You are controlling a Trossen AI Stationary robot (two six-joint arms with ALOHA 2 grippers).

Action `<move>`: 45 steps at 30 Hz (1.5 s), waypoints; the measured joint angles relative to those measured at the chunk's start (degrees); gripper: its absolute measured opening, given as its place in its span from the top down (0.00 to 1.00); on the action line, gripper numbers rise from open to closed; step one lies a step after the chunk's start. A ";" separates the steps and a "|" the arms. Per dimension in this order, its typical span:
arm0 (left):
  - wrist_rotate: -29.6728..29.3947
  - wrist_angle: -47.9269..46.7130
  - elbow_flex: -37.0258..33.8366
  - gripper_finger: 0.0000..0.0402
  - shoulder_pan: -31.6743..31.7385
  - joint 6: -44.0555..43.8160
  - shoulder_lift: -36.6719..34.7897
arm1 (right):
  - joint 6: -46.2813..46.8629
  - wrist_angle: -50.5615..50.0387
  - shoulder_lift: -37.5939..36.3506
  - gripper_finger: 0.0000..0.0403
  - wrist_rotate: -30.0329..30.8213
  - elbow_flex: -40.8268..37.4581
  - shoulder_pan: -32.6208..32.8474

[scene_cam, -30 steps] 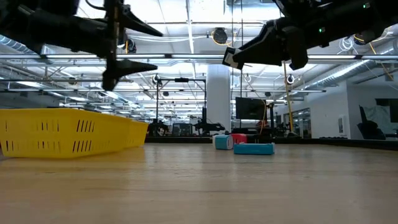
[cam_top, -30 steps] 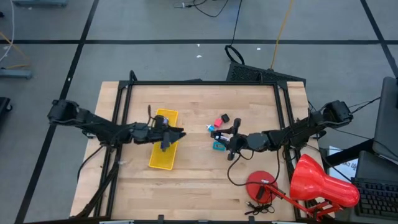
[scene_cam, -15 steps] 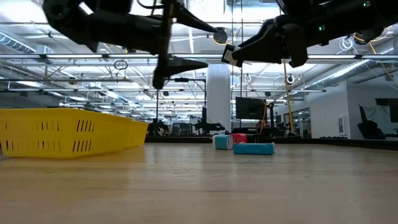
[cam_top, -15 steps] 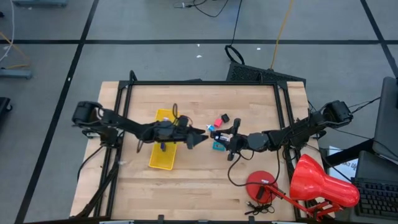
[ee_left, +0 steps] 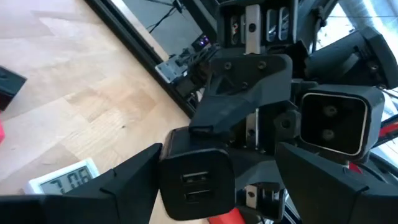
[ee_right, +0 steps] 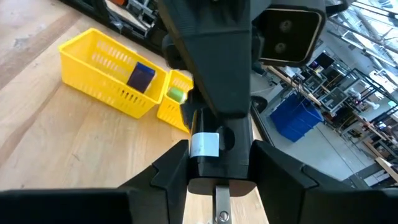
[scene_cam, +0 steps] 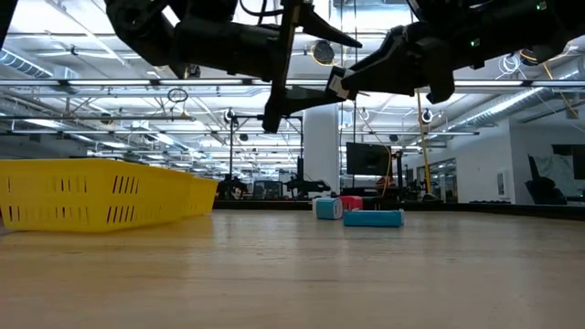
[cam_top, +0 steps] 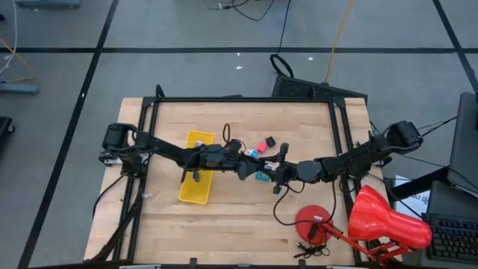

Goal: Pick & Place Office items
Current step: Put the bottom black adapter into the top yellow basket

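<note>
Your right tool (cam_top: 272, 171) clamps the black block (ee_left: 196, 186) above the desk (cam_top: 239, 224), at 3 o'clock from the yellow tray (cam_top: 196, 188). Your left tool (cam_top: 250, 169) stands wide open, its fingers on either side of that block and not closed on it. The pink-red piece (cam_top: 262, 145) lies at 12 o'clock of both tools, and the teal piece (scene_cam: 373, 217) lies near it. The purple piece (ee_right: 142, 76) and the green piece (ee_right: 176, 94) sit in the tray.

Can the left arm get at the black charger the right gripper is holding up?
Probably yes: the open left gripper has a finger on either side of the charger, which the right gripper holds above the table, with nothing between.
</note>
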 joint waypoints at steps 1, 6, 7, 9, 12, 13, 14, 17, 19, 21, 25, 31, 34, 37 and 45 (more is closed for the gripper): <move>-0.04 -0.09 0.16 0.23 0.15 0.00 0.16 | 0.00 0.03 -0.04 0.64 0.03 0.00 -0.01; 0.16 -0.34 0.22 0.23 0.41 -0.42 0.36 | -0.56 -0.06 -0.01 0.64 1.19 0.00 -0.01; 0.17 -0.31 0.22 0.23 0.46 -0.42 0.36 | -0.72 -0.06 -0.01 0.64 1.19 0.00 -0.01; 0.16 -0.33 0.22 0.23 0.55 -0.42 0.36 | -0.83 -0.07 -0.01 0.65 1.20 0.00 -0.04; 0.16 -0.89 0.22 0.24 0.66 -0.42 0.33 | -0.83 -0.04 -0.01 0.64 1.17 0.00 -0.01; 0.18 -1.44 0.22 0.25 0.76 -0.45 0.33 | -0.83 -0.04 -0.01 0.64 1.17 0.00 -0.01; 0.23 -1.78 0.20 0.26 0.83 -0.46 0.35 | -0.83 -0.06 -0.01 0.64 1.19 0.00 -0.04; 0.99 -1.62 0.20 0.33 1.03 -1.10 0.33 | -0.83 -0.06 -0.01 0.64 1.17 0.00 -0.04; 1.18 -1.72 0.20 0.40 1.13 -1.75 0.33 | -0.82 -0.05 -0.01 0.64 1.17 0.00 -0.04; 1.16 -2.05 0.20 0.46 1.14 -1.29 0.33 | -0.79 -0.05 -0.01 0.64 1.17 0.00 -0.03; 1.11 -2.70 0.20 0.59 1.22 -0.79 0.33 | -0.82 -0.04 -0.04 0.64 1.17 0.00 -0.01; 0.00 -2.74 0.20 0.64 1.53 3.85 0.33 | -1.44 -0.25 -0.01 0.63 1.41 0.00 -0.04; -1.37 -2.89 0.20 0.64 1.53 10.40 0.13 | 1.20 -0.10 -0.01 0.61 1.11 0.00 -0.04; -1.26 -4.64 0.14 0.64 1.97 16.14 -1.69 | 4.37 0.35 -0.09 0.58 1.26 0.05 0.03; -10.30 -23.83 0.19 0.64 1.33 29.84 -14.36 | 15.32 -2.20 -2.52 0.58 0.97 -0.13 0.05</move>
